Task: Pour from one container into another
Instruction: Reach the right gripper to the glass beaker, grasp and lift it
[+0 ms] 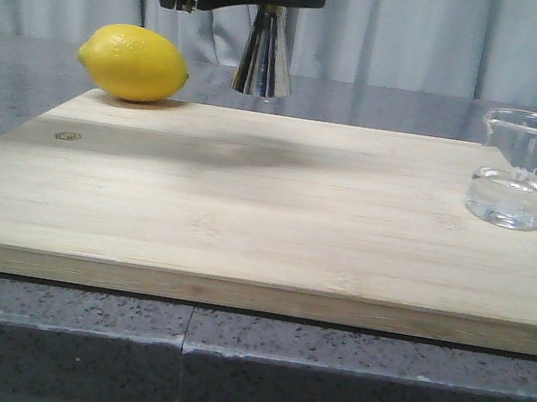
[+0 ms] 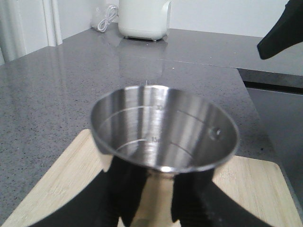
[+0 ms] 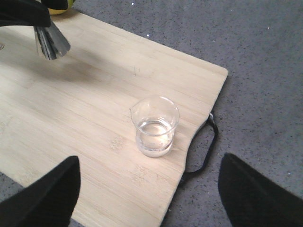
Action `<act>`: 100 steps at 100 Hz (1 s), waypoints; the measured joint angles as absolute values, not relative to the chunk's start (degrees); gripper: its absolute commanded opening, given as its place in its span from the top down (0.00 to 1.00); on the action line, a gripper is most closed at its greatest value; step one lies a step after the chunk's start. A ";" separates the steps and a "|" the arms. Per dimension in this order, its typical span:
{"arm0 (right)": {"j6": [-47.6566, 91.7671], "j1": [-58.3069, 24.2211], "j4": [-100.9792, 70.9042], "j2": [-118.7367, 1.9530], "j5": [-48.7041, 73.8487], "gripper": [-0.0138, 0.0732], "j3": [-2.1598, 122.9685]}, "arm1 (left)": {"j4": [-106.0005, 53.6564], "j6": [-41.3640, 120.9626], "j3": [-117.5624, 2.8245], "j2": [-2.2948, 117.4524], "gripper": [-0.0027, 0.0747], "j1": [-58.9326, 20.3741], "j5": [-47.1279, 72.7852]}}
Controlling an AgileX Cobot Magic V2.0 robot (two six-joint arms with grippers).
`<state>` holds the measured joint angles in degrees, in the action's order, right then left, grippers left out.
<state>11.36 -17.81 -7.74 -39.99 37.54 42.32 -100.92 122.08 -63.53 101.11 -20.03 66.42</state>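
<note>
Board (image 1: pixel 247 208) up front; left claw (image 2: pixel 151 198) grips jigger (image 2: pixel 163 135) aloft — right claw (image 3: pixel 149 194) wide over beaker (image 3: pixel 154 125), prob. untouched.

upright part-filled beaker (image 1: pixel 521 168), lifted steel jigger (image 1: pixel 265 54)

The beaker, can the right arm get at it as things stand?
Probably yes. The beaker stands alone near the board's right end; the right gripper is open above it, fingers spread wide. The left gripper holds the jigger aloft, well clear.
</note>
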 measured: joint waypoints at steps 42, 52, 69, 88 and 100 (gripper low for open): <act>10.51 -26.25 -11.18 -42.44 -7.49 0.22 16.71 | -100.92 122.08 -63.53 101.11 0.68 -20.03 66.42; 10.51 -28.43 -11.28 -44.98 -16.16 0.22 13.32 | -100.92 122.08 -63.53 101.11 0.68 -20.03 66.42; 10.51 -28.76 -11.70 -51.69 -26.98 0.22 11.57 | -100.92 122.08 -63.53 101.11 0.68 -20.03 66.42; 10.51 -28.76 -11.86 -60.63 -37.02 0.22 11.58 | -100.92 122.08 -63.53 101.11 0.68 -20.03 66.42; 10.51 -28.76 -11.97 -66.21 -42.59 0.22 11.58 | -100.92 122.08 -63.53 101.11 0.68 -20.03 66.42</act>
<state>10.51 -28.76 -11.97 -66.21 -42.59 11.58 -100.92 122.08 -63.53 101.11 -20.03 66.42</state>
